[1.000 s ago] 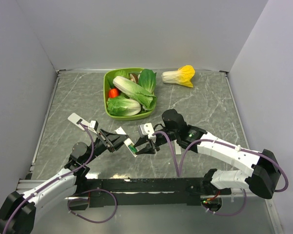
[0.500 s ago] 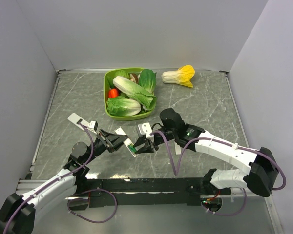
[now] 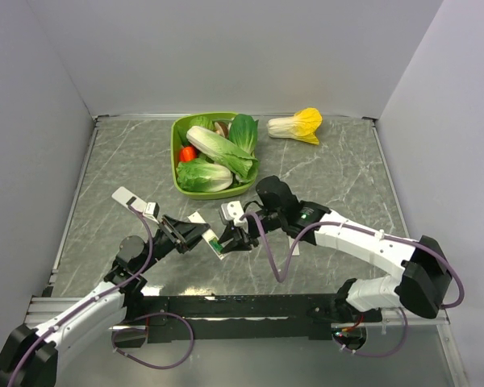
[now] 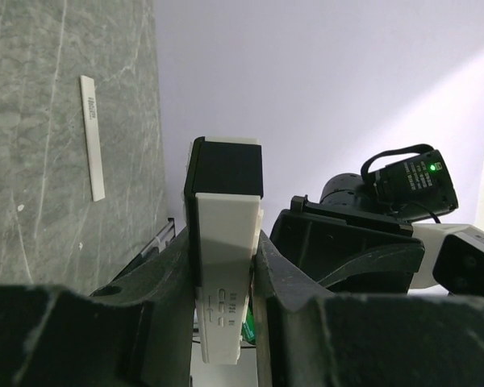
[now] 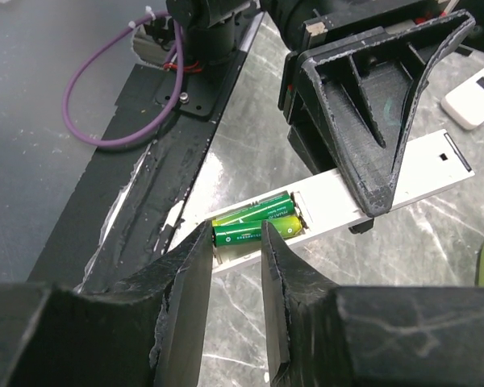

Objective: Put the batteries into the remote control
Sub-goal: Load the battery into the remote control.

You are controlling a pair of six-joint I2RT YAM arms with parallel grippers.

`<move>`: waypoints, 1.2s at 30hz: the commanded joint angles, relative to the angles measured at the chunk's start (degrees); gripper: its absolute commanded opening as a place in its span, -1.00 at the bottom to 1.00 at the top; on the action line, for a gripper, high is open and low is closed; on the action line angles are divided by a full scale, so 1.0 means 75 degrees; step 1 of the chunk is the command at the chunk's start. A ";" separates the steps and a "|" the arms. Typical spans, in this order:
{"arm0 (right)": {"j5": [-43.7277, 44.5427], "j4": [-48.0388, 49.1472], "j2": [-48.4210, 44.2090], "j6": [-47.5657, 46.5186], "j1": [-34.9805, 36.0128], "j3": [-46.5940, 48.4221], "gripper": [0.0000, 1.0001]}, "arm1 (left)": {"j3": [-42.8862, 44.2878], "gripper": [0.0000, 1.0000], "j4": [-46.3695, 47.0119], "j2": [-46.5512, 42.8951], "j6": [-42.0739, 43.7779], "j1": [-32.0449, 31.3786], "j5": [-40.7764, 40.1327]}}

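Observation:
My left gripper (image 3: pixel 203 235) is shut on the remote control (image 3: pixel 214 243), a slim white bar with a black end, and holds it above the table. In the left wrist view the remote control (image 4: pixel 223 218) sits clamped between both fingers. Its back compartment lies open in the right wrist view, with two green batteries (image 5: pixel 258 212) side by side inside. My right gripper (image 5: pixel 235 234) is open with a narrow gap. Its tips stand right at the nearer battery (image 5: pixel 286 227), one at that battery's end, the other across its middle. The left gripper's finger (image 5: pixel 371 121) pins the remote control (image 5: pixel 419 165).
A green bowl (image 3: pixel 177 129) of leafy vegetables and a tomato stands behind the grippers. A yellow-white cabbage (image 3: pixel 297 125) lies at the back right. A thin white strip (image 4: pixel 92 137) lies flat on the marble table. The black base rail (image 3: pixel 242 306) runs along the near edge.
My right arm has shifted left toward the remote control, and its jaws have narrowed over the battery compartment. The left gripper has kept its hold in place.

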 commanded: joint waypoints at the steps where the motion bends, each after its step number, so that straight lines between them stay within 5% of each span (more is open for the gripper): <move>1: 0.0768 -0.0812 0.0616 -0.0360 -0.0080 0.0106 -0.62 | -0.0593 -0.98 0.1766 -0.0545 -0.0977 -0.0129 0.0491; 6: 0.0768 -0.1281 0.0909 -0.0419 -0.0068 0.0235 -0.84 | -0.0499 -0.98 0.1790 -0.0650 -0.1059 -0.0129 0.0491; 15: 0.0803 -0.2008 0.1389 -0.0454 -0.0045 0.0540 -0.62 | -0.0429 -0.98 0.2293 -0.0545 -0.1375 -0.0129 0.0351; 24: 0.1529 -0.1797 0.1390 0.0050 0.0213 0.0575 -0.76 | -0.0276 -0.98 0.2458 -0.0276 -0.1294 -0.0117 0.0363; 36: 0.2279 -0.2208 0.1249 0.0963 0.0284 0.1360 -0.49 | -0.0510 -0.98 -0.0038 -0.0581 0.0382 -0.0129 -0.0352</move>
